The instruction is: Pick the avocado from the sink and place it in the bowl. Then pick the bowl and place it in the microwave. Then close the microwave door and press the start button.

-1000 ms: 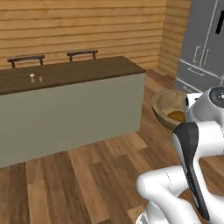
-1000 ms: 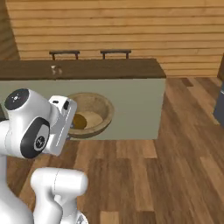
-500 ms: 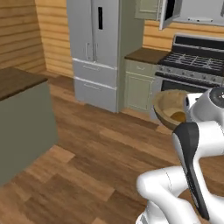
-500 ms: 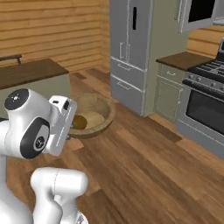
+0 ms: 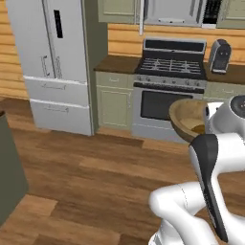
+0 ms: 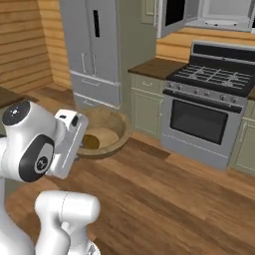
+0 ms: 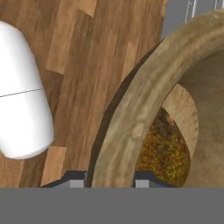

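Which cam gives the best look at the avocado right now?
Hand view: the avocado sits large and close inside the bowl, partly cut by the rim. Right base view shows it as a small dark patch in the bowl. Left base view shows only an unclear spot in the bowl.

Tan bowl (image 7: 131,109) (mottled brown avocado (image 7: 164,148)).

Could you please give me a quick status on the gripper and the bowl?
Gripper shut on bowl rim, bowl carried above the floor. Avocado inside bowl. Microwave up ahead over the stove, door open.
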Controlling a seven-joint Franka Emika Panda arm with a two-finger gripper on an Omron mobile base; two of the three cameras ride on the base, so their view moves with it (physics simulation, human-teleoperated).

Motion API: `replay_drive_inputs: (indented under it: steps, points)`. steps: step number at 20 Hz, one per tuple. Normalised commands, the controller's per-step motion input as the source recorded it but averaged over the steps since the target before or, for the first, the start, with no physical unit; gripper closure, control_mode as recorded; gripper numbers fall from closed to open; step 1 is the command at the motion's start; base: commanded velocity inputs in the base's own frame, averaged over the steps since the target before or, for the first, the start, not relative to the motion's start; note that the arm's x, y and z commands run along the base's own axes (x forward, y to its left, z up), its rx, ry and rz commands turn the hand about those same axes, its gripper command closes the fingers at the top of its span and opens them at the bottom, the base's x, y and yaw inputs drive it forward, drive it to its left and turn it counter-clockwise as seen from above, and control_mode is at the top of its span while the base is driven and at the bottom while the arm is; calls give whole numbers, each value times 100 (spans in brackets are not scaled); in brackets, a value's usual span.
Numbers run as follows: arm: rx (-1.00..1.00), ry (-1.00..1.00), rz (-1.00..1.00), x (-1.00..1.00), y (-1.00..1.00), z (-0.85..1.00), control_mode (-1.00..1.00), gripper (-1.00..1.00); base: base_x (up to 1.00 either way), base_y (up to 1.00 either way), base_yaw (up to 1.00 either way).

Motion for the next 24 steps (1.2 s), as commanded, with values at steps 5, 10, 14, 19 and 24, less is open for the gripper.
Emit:
replay_drive_inputs:
  steps: [5, 10, 14, 19, 24]
  points:
    - [0, 0, 0, 0, 0, 0, 100, 100, 100, 18, -52]
    - [0, 0, 0, 0, 0, 0, 100, 100, 100, 13, -39]
    - [0, 0, 0, 0, 0, 0, 100, 100, 100, 38, -15]
    - [0, 0, 0, 0, 0, 0, 100, 100, 100, 4, 0]
    - [0, 0, 0, 0, 0, 0, 100, 100, 100, 0, 1]
